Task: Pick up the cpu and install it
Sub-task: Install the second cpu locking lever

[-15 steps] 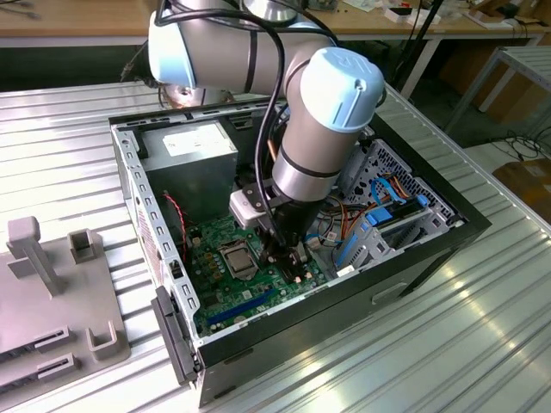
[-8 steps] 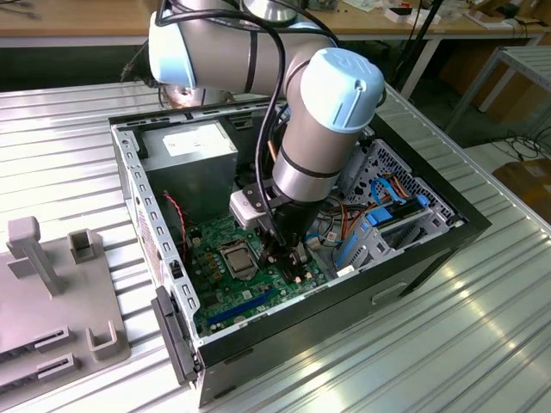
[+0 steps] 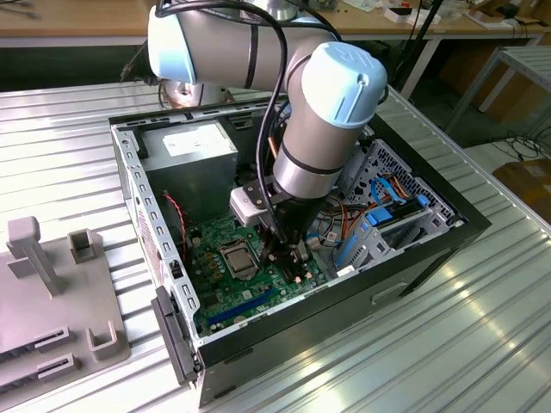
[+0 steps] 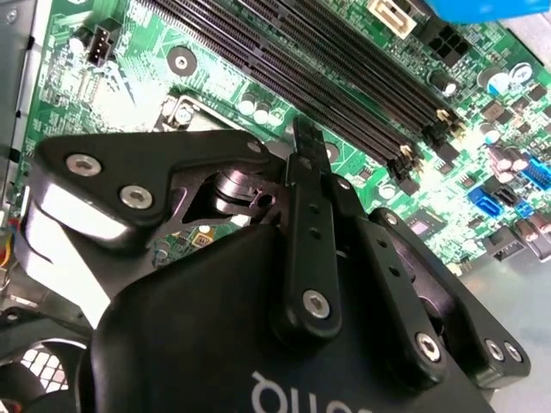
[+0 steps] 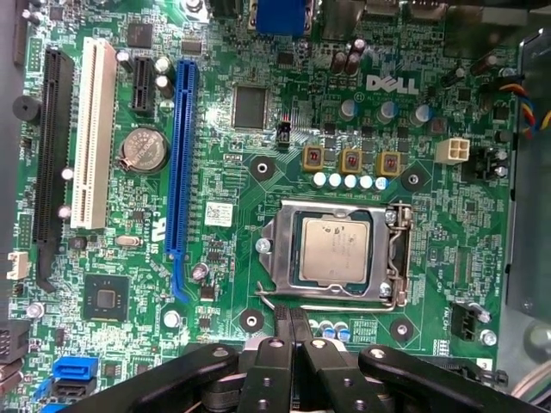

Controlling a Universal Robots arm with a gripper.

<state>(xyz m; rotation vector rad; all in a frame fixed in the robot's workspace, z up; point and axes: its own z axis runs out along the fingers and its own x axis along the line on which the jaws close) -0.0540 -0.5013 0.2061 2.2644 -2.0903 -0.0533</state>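
Inside its socket frame (image 5: 337,251) lies the cpu (image 5: 334,249).

Space right above the cpu (image 5: 334,249) is open, but the metal socket frame (image 5: 274,234) rings it and the black memory slots (image 4: 344,77) run alongside.

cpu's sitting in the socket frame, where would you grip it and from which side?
From straight above, judging by its pose: the cpu lies flat inside the socket frame, so only its edges offer a hold. The frame crowds them closely. The gripper, fingers together, sits beside the socket.
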